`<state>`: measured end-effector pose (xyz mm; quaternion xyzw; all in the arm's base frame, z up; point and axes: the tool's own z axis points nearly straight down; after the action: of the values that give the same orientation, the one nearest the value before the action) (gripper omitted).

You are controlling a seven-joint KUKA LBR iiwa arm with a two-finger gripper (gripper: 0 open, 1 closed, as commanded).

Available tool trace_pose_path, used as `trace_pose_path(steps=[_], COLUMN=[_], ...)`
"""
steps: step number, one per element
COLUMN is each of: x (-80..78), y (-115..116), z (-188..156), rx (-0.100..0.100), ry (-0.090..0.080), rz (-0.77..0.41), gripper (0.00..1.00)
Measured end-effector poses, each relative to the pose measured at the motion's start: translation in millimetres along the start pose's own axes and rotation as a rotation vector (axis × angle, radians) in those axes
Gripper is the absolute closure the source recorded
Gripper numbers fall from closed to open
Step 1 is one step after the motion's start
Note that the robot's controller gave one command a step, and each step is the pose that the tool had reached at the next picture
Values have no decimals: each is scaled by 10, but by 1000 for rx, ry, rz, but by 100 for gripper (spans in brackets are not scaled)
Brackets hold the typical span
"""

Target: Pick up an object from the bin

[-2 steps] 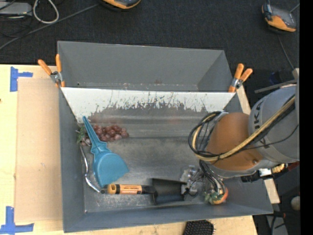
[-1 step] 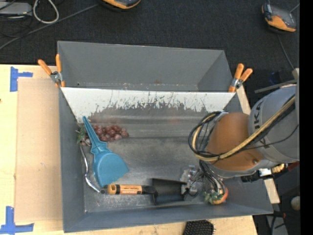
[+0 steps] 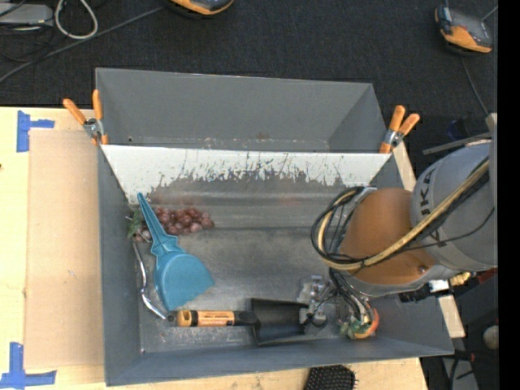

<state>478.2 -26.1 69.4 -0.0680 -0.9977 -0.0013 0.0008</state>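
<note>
Orange-covered, the gripper [image 3: 325, 301] is held at the right end of the orange-handled black tool [image 3: 272, 323], laid left-right; its opening cannot be told.

One camera, high above the bin [image 3: 244, 112], looking down and a bit from one side, whole bin in sight, arm [image 3: 463, 210] on the right side

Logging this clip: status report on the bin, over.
Tool low in the bin's lower right, at the black-bladed, orange-handled trowel. Small orange-and-green piece beside it. Blue plastic scoop well left.
</note>
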Motion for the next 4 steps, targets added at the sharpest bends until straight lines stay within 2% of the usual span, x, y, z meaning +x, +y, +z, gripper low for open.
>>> trace_pose_path(steps=[1, 2, 3, 4], x=[-22, 60, 25, 74], y=[47, 64, 183, 520], z=[-2, -192, -348, 7], rx=[0, 0, -1, 0], ry=[-1, 0, -3, 1], rz=[-107, -15, -104, -79], gripper=[100, 100, 100, 100])
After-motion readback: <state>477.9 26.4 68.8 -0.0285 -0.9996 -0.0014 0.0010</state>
